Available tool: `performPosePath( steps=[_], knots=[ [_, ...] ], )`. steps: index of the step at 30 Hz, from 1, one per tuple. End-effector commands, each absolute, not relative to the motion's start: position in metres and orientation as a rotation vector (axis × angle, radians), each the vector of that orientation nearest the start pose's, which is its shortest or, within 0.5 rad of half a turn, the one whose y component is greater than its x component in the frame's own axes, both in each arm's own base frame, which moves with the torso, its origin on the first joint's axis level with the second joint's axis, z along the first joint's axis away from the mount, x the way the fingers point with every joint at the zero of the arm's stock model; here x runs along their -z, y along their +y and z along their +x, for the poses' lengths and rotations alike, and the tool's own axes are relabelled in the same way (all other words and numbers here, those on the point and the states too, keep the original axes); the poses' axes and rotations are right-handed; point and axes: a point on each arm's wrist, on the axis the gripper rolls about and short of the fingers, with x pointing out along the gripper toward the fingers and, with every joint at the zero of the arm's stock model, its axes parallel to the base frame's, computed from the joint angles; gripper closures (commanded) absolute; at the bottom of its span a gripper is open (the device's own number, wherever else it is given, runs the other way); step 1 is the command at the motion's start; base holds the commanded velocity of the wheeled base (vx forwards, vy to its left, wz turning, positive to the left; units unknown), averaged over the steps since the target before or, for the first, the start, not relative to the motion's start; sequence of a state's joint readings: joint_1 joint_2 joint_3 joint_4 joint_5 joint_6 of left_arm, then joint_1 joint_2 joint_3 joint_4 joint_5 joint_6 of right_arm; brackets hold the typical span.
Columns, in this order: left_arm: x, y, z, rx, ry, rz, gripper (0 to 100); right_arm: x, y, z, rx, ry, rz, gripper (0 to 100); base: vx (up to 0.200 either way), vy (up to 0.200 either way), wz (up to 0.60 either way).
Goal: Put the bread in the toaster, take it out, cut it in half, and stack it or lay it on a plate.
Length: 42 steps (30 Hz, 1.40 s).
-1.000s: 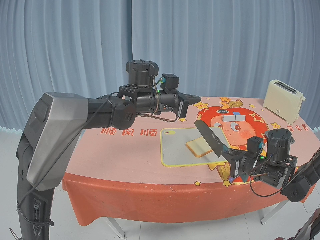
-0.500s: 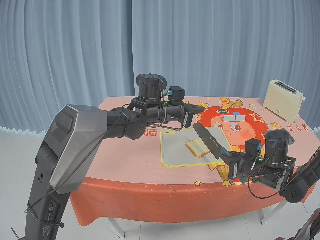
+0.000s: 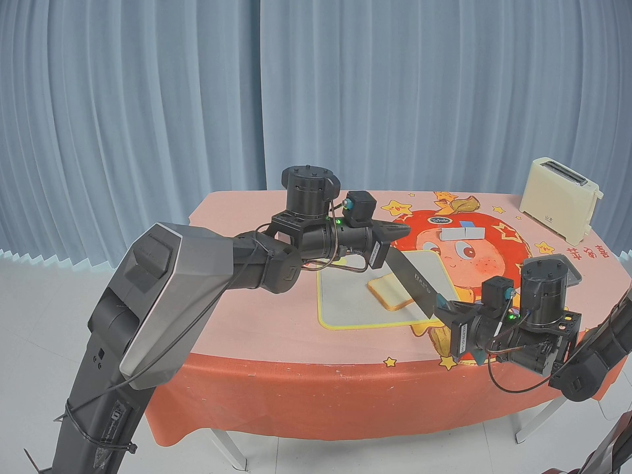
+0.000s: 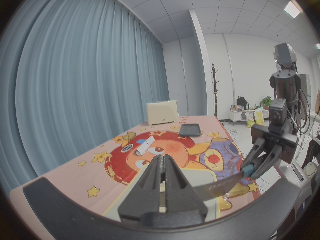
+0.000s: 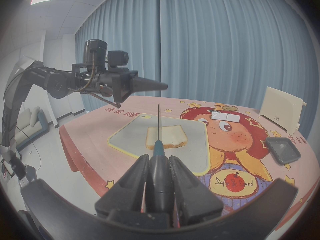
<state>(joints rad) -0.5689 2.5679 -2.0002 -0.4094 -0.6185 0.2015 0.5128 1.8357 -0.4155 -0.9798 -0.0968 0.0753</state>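
Observation:
A slice of bread (image 3: 393, 291) (image 5: 166, 136) lies flat on the yellow-rimmed cutting board (image 3: 342, 297) (image 5: 130, 139). My right gripper (image 3: 454, 311) (image 5: 159, 164) is at the board's near right corner, shut on the handle of a dark knife (image 3: 411, 274) (image 5: 158, 120). The blade slants up over the bread. My left gripper (image 3: 395, 230) (image 4: 162, 170) hovers shut and empty above the board's far edge, close to the knife's tip. The cream toaster (image 3: 559, 199) (image 5: 280, 110) stands at the far right corner. A dark plate (image 5: 282, 149) (image 4: 190, 129) lies on the right side of the table.
Two white blocks (image 3: 463, 233) lie on the cartoon print behind the board. The table's front edge runs just below my right arm. Bare tablecloth lies left of the board.
My left arm has come down and moved right, bringing its shut gripper over the board's far edge. My right gripper and the knife have dropped slightly.

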Motion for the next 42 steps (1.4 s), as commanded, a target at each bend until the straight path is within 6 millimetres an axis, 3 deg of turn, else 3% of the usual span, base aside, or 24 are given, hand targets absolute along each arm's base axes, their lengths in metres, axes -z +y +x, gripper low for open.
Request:
performPosePath(
  steps=[1,3,10,22,26,35,42],
  knots=[
    [-0.137,-0.295,0.447,1.175,-0.041,0.141,100,-0.086,0.131,0.239,-0.389,0.431,-0.057,100,0.0,0.0,0.0],
    [-0.159,-0.288,0.443,1.164,-0.084,0.13,100,-0.087,0.131,0.239,-0.389,0.428,-0.056,100,0.0,0.0,0.0],
    [-0.193,-0.268,0.42,1.155,-0.072,0.118,100,-0.088,0.13,0.239,-0.389,0.422,-0.054,100,0.0,0.0,0.0],
    [-0.201,-0.266,0.415,1.15,-0.103,0.116,100,-0.087,0.133,0.237,-0.399,0.427,-0.059,100,0.0,0.0,0.0],
    [-0.2,-0.265,0.415,1.136,-0.05,0.043,100,-0.087,0.134,0.236,-0.401,0.426,-0.058,100,0.0,0.0,0.0],
    [-0.208,-0.264,0.416,1.126,-0.059,0.003,100,-0.087,0.135,0.236,-0.404,0.423,-0.058,100,0.0,-0.2,0.0],
    [-0.205,-0.263,0.417,1.113,-0.058,0.009,100,-0.086,0.139,0.234,-0.42,0.425,-0.063,100,0.0,0.0,0.0]
  ],
)
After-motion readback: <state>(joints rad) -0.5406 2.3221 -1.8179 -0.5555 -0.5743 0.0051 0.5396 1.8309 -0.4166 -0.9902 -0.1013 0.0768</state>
